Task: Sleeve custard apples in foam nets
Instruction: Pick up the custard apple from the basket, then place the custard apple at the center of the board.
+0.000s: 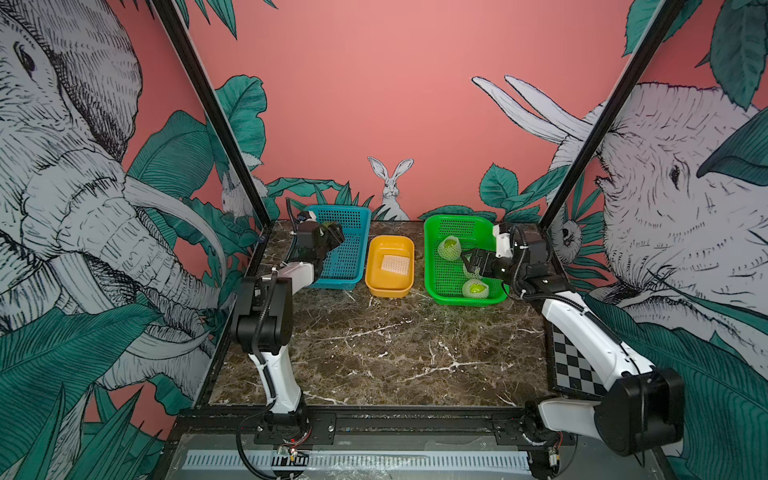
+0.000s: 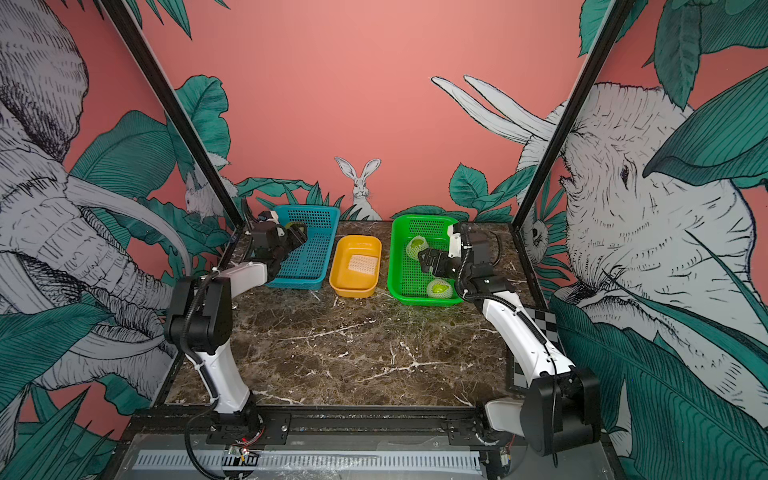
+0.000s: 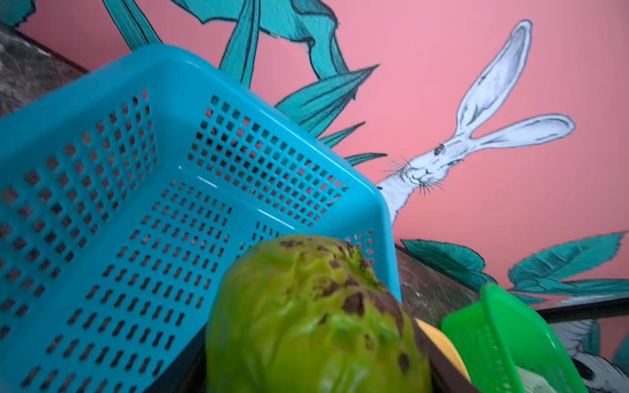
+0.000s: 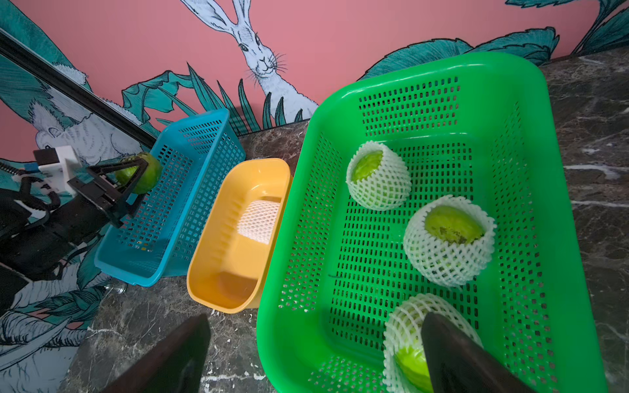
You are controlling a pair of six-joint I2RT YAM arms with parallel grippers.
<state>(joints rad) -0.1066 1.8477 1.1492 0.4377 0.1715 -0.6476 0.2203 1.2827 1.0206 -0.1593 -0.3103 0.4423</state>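
My left gripper (image 1: 336, 236) is shut on a bare green custard apple (image 3: 306, 323) with brown spots and holds it above the blue basket (image 1: 359, 216). The same fruit (image 4: 149, 172) shows between the black fingers in the right wrist view. My right gripper (image 4: 315, 321) hangs open over the green basket (image 4: 544, 211), nothing between its fingers. Three custard apples, each in a white foam net, lie there: one far (image 4: 377, 177), one in the middle (image 4: 449, 238), one near (image 4: 405, 340), partly behind a finger. A loose foam net (image 1: 395, 264) lies flat in the yellow tub (image 1: 376, 249).
The three containers stand in a row at the back of the marble table (image 1: 395, 353), near the pink wall. A checkerboard plate (image 1: 575, 365) lies at the right edge. Black frame posts (image 1: 232, 137) rise at the back corners.
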